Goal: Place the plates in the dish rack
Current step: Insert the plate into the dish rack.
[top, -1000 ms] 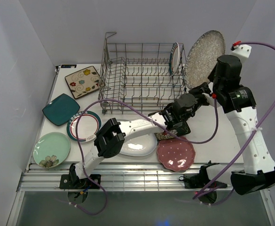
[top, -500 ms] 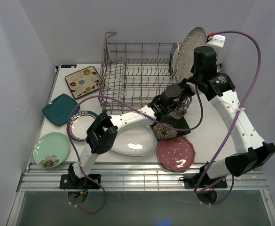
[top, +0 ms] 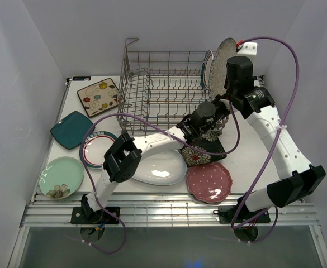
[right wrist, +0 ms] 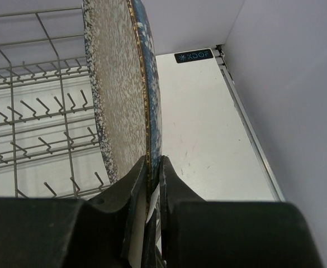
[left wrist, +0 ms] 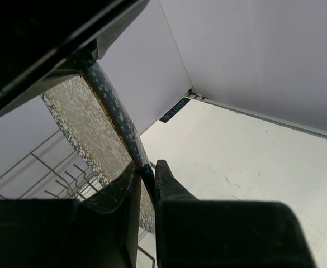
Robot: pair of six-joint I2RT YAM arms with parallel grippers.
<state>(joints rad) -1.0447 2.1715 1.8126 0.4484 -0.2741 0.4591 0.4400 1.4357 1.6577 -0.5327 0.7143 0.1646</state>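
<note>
The speckled plate (top: 222,64) has swung in from the right and turned edge-on, now upright over the right end of the rack (top: 163,92) by the far edge of the worktop (top: 251,167), with left gripper (left wrist: 146,178) and right gripper (right wrist: 152,173) both clamped on its rim, steadying it to slot in.

Inside a robotics lab's test cell, a white-and-black left robot arm (top: 157,146) and its right twin (top: 280,142) are standing bolted to a grey metal rail (top: 163,209) edging a white counter (top: 252,167), with plain pale walls (top: 40,56) enclosing it.
</note>
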